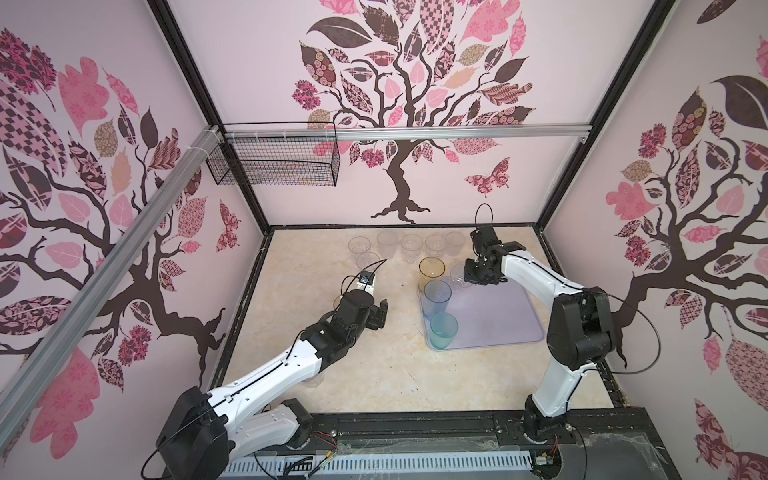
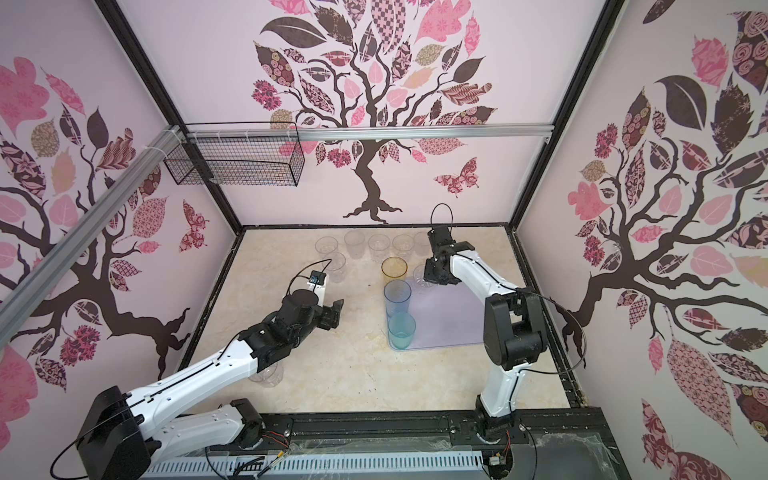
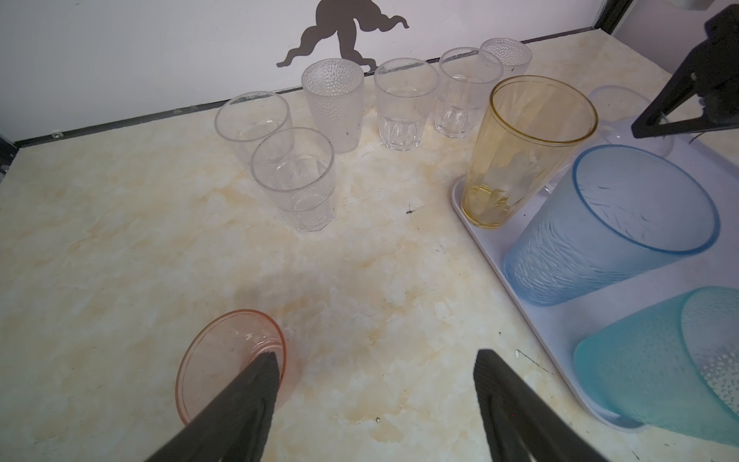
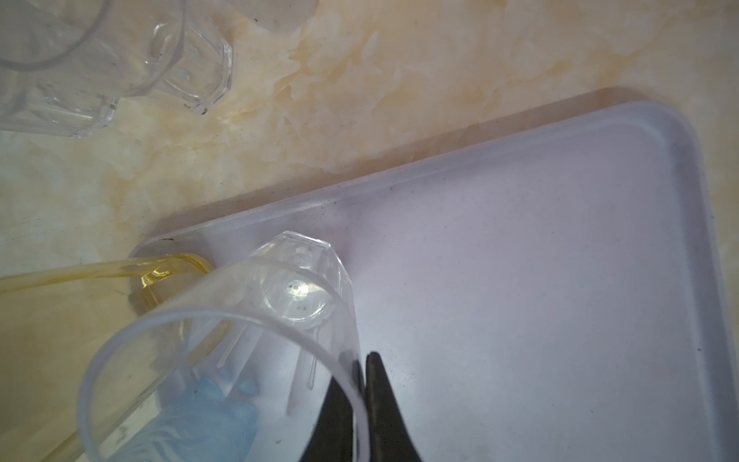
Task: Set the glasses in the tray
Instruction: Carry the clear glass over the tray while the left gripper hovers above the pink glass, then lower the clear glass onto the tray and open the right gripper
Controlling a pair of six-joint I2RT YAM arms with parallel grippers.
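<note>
Clamping a clear glass [image 4: 224, 328] at its rim, right claw [image 4: 363, 358] shows so only wrist-side; left claw [image 3: 376, 356] gapes.

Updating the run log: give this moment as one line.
left gripper: open, near pink see-through tumbler | right gripper: shut on clear faceted tumbler over pale-lavender plastic tray | on tray: amber tumbler, blue tumbler, teal tumbler

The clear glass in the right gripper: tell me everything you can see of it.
The clear glass is a colourless see-through tumbler with a plain round rim and a thick faceted base, apparently empty. The right gripper is shut on its wall at the rim, one finger inside, one outside. It is mouth-up over the tray near a corner, close beside the amber glass; the blue glass shows through its wall. Whether its base touches the tray is unclear.
</note>
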